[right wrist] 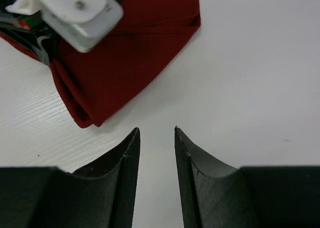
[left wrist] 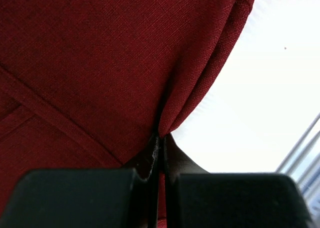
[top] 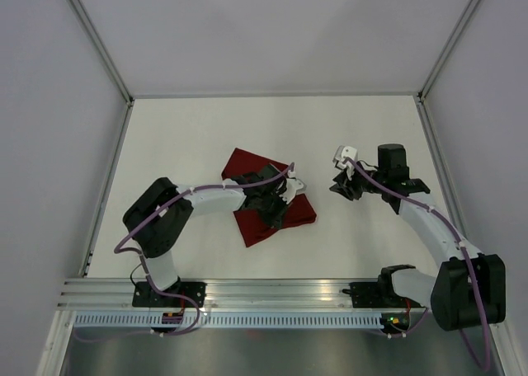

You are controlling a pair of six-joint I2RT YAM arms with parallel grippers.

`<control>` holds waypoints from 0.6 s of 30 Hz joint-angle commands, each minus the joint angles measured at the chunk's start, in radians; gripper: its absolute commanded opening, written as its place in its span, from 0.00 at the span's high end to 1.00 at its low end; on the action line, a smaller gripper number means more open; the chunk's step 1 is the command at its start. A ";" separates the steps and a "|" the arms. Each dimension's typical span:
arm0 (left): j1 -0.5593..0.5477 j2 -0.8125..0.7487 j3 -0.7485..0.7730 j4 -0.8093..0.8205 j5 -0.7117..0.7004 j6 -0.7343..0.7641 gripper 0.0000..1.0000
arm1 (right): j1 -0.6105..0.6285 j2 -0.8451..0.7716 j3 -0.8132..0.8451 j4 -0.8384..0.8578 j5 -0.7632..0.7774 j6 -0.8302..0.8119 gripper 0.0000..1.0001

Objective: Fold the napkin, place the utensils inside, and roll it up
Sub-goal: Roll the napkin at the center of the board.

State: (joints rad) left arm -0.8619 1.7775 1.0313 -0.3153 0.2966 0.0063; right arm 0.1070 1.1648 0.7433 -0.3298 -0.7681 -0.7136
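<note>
The dark red napkin (top: 254, 227) lies folded in the middle of the white table, partly under my left arm. My left gripper (top: 276, 213) is down on it, shut on a pinched fold of the cloth. In the left wrist view the napkin (left wrist: 100, 63) fills most of the frame and its fold runs into the left gripper (left wrist: 161, 140). My right gripper (top: 341, 186) hovers to the right of the napkin, apart from it. In the right wrist view the right gripper (right wrist: 156, 130) is open over bare table, with the napkin (right wrist: 125, 58) ahead at the upper left. The utensils are out of view.
The white table (top: 190, 145) is closed in by pale walls at the back and both sides. An aluminium rail (top: 272, 289) carrying the arm bases runs along the near edge. The white body of the left wrist (right wrist: 75, 10) shows over the napkin in the right wrist view.
</note>
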 commanded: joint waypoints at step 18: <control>0.187 0.212 0.170 -0.211 0.403 0.093 0.98 | 0.561 -0.005 -0.154 0.118 0.271 -0.165 0.57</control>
State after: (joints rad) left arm -0.6941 1.9522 1.1835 -0.4847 0.6655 0.0452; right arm 0.5865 1.1599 0.6289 -0.3149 -0.5861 -0.8448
